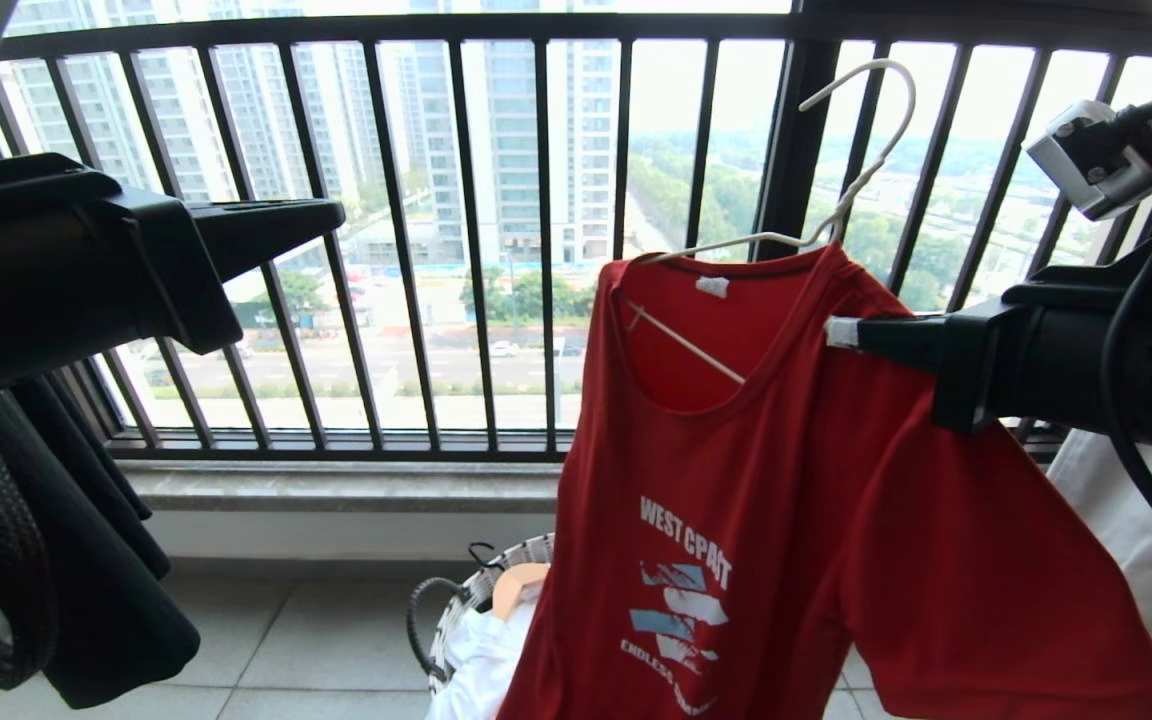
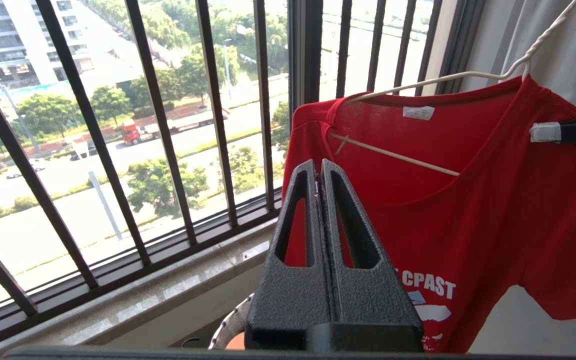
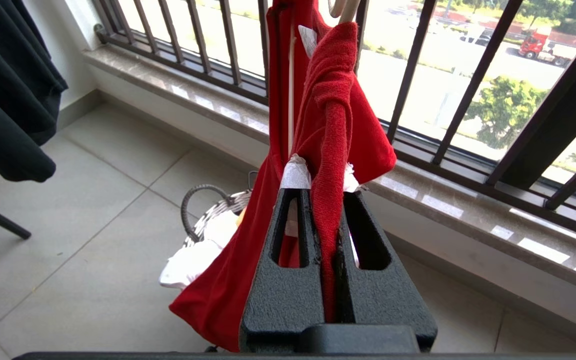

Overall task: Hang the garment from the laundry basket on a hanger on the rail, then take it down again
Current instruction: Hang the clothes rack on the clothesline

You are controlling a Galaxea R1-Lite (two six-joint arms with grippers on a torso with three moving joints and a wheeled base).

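- Plainly, the red T-shirt (image 1: 816, 560) dominates the scene: it is draped over the cream wire hanger (image 1: 841, 205), which passes through its neck opening, and hangs in mid-air in front of the black window railing (image 1: 436, 240), well above the floor. No rail shows in any view, and the hanger's hook catches on nothing visible.
- Below it, the laundry basket (image 1: 456, 610) sits on the tiled floor, holding white cloth and a tan wooden hanger (image 1: 518, 585); the shirt's hem hangs in front of its rim.
- A black T-shirt (image 1: 86, 560) hangs at the far left, apart from the work.
- The right gripper (image 3: 328, 187) is clamped on the shirt's shoulder fabric, probably carrying the shirt and hanger together.
- The left gripper (image 2: 320, 167) hangs well to the left of the shirt, jaws pressed together with nothing between them.
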